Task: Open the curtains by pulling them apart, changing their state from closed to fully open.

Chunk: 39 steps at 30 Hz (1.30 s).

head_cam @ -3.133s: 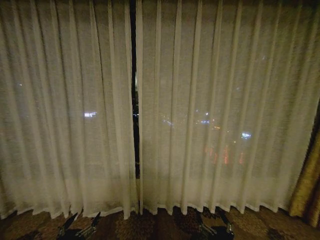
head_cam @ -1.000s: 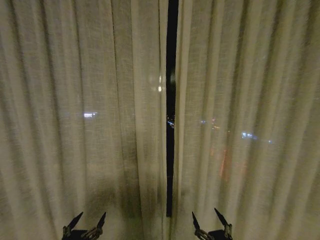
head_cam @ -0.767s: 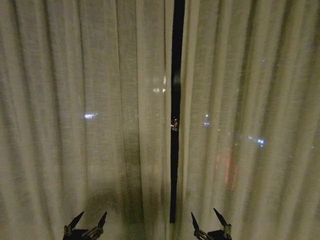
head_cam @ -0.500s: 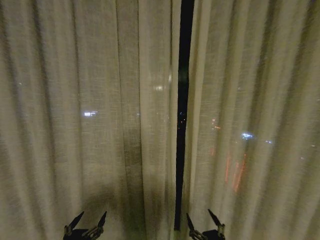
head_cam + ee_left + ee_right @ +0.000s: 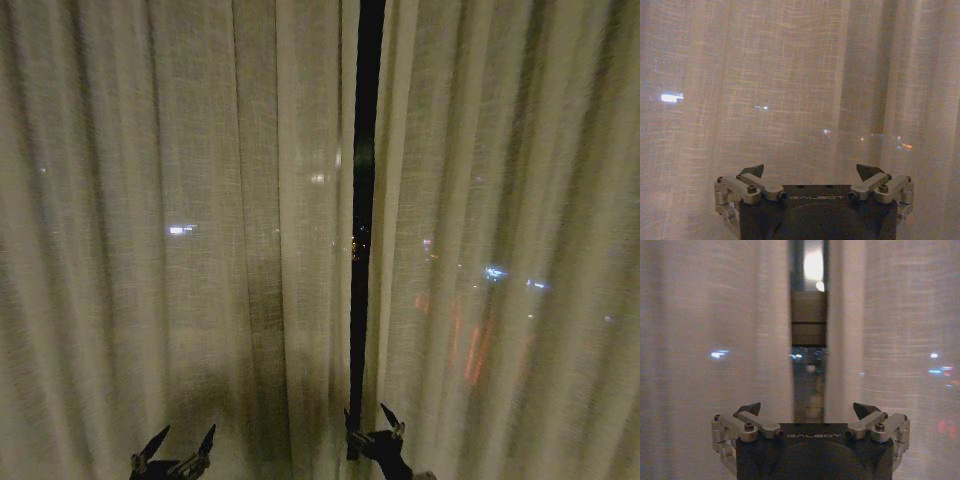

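A: Background: a dark window with scattered city lights point(image 5: 180, 230), seen through sheer fabric and through the narrow black gap point(image 5: 362, 200) between the two curtains. How do the panels hang?

B: From left to right, the left curtain point(image 5: 150, 200) covers everything up to the gap, and the right curtain point(image 5: 500, 200) covers everything beyond it. Both hang in vertical pleats, all but closed. Judged from this, the task has hardly begun.

A: And the tools?

B: The left tool point(image 5: 178, 448) sits low in front of the left curtain with its fingers spread and nothing between them. The left wrist view shows the left tool point(image 5: 810, 172) facing plain cloth. The right tool point(image 5: 368, 420) stands at the foot of the gap, just beside the inner edge of the right curtain. The right wrist view shows the right tool point(image 5: 809, 410) released as well, with the gap straight ahead.

A: What could go wrong from here?

B: Three risks, as a judgement only.
- The cloth is thin and slack, so fingers closing on a single pleat could let it slip out when pulled sideways.
- The right tool is centred on the gap, not on an edge, so it could close on air.
- Pointed fingertips may snag the open weave, and a low pull may drag the hem while the top of the curtain stays put.
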Available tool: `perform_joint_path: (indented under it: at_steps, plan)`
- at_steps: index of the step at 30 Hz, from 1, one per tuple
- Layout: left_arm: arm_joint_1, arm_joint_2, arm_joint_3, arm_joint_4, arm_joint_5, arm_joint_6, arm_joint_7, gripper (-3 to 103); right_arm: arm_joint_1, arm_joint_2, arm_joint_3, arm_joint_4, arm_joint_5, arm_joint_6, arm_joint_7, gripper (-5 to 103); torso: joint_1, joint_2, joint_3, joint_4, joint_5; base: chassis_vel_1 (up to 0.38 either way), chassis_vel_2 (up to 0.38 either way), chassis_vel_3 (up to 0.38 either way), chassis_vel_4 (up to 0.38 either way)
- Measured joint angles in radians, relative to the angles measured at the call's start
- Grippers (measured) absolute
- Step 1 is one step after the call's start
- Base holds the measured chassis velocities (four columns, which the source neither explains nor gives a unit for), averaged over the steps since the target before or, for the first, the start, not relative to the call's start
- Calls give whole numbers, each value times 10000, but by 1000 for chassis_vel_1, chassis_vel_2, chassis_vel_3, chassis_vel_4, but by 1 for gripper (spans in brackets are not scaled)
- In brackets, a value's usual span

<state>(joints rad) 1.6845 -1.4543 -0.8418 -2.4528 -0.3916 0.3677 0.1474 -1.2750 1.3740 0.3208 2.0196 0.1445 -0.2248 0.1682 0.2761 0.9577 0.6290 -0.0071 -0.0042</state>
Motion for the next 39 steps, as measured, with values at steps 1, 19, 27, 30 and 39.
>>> perform_joint_path:
  at_steps: [1,19,27,30,39]
  plan:
    - [14,-11,-8,-11,3,3,0,100,153,0,77,-127,23,-34,146,100,0,1,0,1,0,0,0,0,0]
    - [-108,34,25,-51,182,57,5,100,1614,0,619,-1042,643,-194,485,100,-2,1,-1,2,-2,0,0,0,0]
    - [-148,75,2,-147,183,200,-10,100,2050,1,336,-1395,607,-217,392,100,-2,1,-2,1,-2,0,0,0,0]
    - [-138,112,37,-148,182,206,-11,100,2252,0,332,-1589,502,-207,391,100,-3,1,-2,2,-2,0,0,0,0]
    - [-212,143,107,-30,171,248,-16,100,2755,0,424,-2132,414,-166,391,101,-3,1,-2,0,-1,0,0,0,0]
